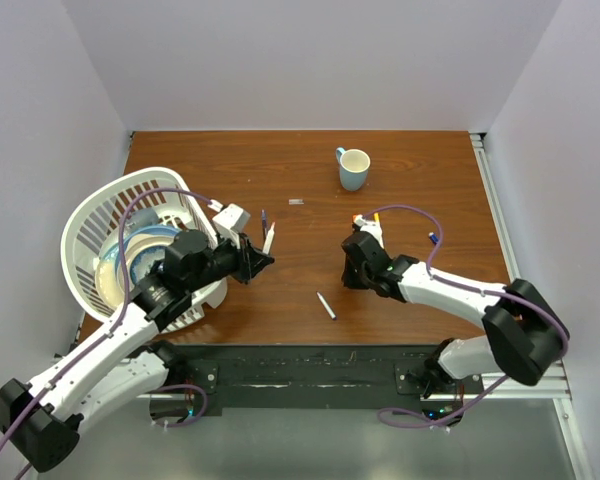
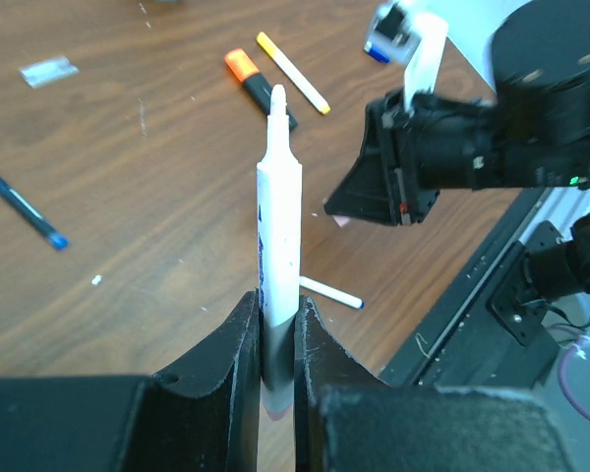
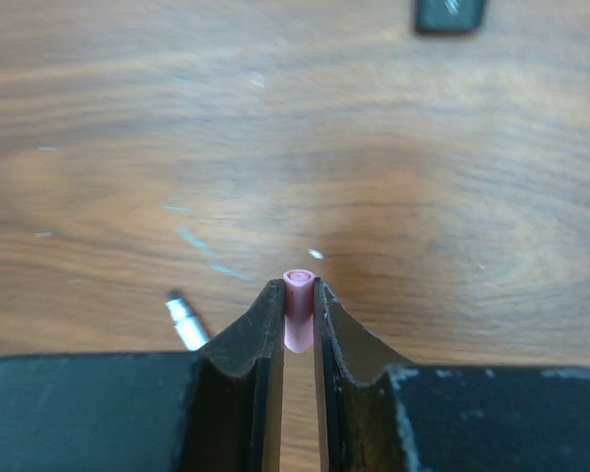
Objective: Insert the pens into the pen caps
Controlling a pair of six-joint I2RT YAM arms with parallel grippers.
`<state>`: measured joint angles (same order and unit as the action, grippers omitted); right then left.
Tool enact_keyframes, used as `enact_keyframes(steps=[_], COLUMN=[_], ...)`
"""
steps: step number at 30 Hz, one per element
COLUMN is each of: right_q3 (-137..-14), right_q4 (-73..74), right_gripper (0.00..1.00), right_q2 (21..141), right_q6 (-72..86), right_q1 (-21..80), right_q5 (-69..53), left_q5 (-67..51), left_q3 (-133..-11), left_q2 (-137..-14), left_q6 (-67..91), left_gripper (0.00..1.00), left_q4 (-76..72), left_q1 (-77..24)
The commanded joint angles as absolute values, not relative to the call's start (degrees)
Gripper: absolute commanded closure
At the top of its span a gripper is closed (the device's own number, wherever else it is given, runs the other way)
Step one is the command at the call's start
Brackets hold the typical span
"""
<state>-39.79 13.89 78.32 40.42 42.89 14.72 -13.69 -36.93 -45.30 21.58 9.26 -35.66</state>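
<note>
Plain white walls close in a brown wooden desk, with a light-blue mug standing at its far side. Well to the left of the mug and nearer the arm bases, a white basket holds stacked plates, one of them blue-rimmed. Nothing shows above the mug's rim.

On the near side of the mug and left of it, the left pincer is clenched on the lower barrel of a white pen, whose bare tip points away from the wrist. Straight in front of the mug, the right pincer grips a pink cap, round mouth outward. Pen and cap face each other across a gap, apart and not yet in line.

The step in hand appears to be the mating of this pair. The next move calls for bringing the tip level with the cap's mouth, then pressing straight along the barrel.

A grey pen lies nearer the bases than the mug. A dark blue pen lies left of the mug. Near the right arm, the left wrist view shows a black highlighter with an orange end beside a yellow pen. A blue cap lies right of the mug, on its near side.
</note>
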Motion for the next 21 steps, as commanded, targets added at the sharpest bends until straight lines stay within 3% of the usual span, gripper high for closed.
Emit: enact_keyframes(steps=[1,9,21], right_q3=[-39.37,-42.63,-45.79], right_q4=[8.35,8.00,-3.68], right_gripper=[1.00,1.00,1.00], right_q2=[74.19,66.90,59.94], right_q6=[37.18,39.28,43.59], right_q1=[43.07,42.98,43.15], right_q5=[12.22,11.69,8.62], left_q5=[-17.48,-22.32,-28.83], left_q3=[-36.04,-31.64,-27.95], left_q2=[-46.67,-51.67,-55.63], left_q6=[25.13,30.76,38.23], left_gripper=[1.00,1.00,1.00], left_q4=[1.25,-8.61,-21.88], left_q1=[-35.68,-35.60,-35.77])
